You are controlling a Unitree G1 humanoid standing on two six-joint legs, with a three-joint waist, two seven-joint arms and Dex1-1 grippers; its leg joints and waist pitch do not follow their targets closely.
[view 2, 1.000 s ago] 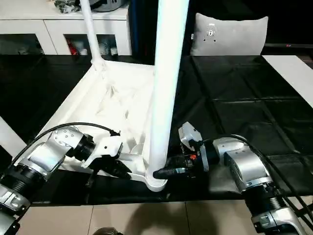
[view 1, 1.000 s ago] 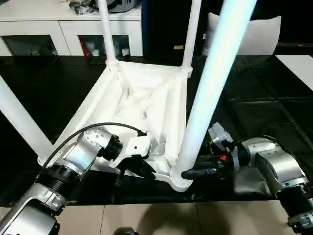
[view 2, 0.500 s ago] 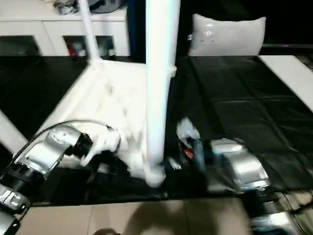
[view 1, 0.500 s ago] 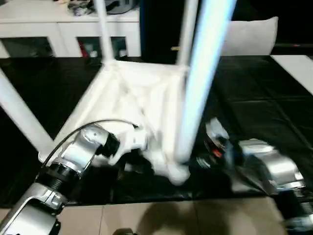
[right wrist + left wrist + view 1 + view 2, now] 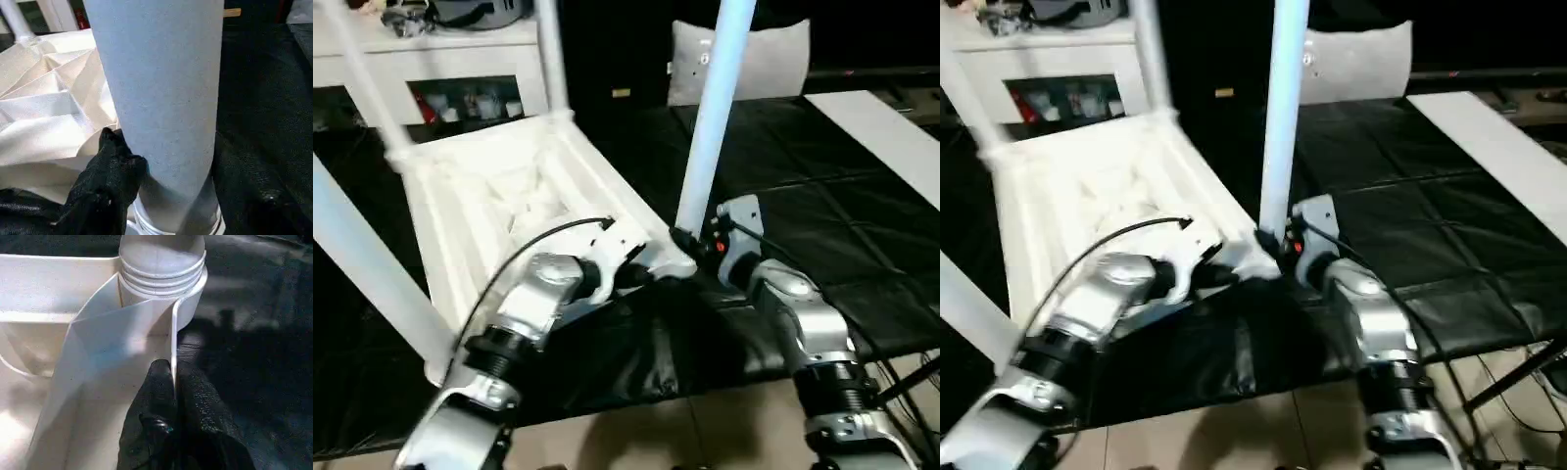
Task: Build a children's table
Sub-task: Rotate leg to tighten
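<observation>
**A:** Black rubbery fingers were where any trouble would have begun. The left gripper [image 5: 173,382] had its jaws pressed together on a thin upright rib of the white plastic top [image 5: 499,196], just beside the near corner socket [image 5: 164,284]. The right gripper [image 5: 161,161] stood clamped around the near leg [image 5: 710,117] close above that socket.

**B:** And the risk?

**A:** I judged the rib smooth and thin, so a sideways pull could have let it slip out or flex. The leg was a long, smooth, tapered tube; gripped so low, it might have levered in the ringed collar and worked loose.

**B:** Where did the table lie?

**A:** Upside down on the black wrinkled sheet [image 5: 862,255], ribbed underside up, legs rising, with a grey-white cushion [image 5: 764,59] well behind.
</observation>
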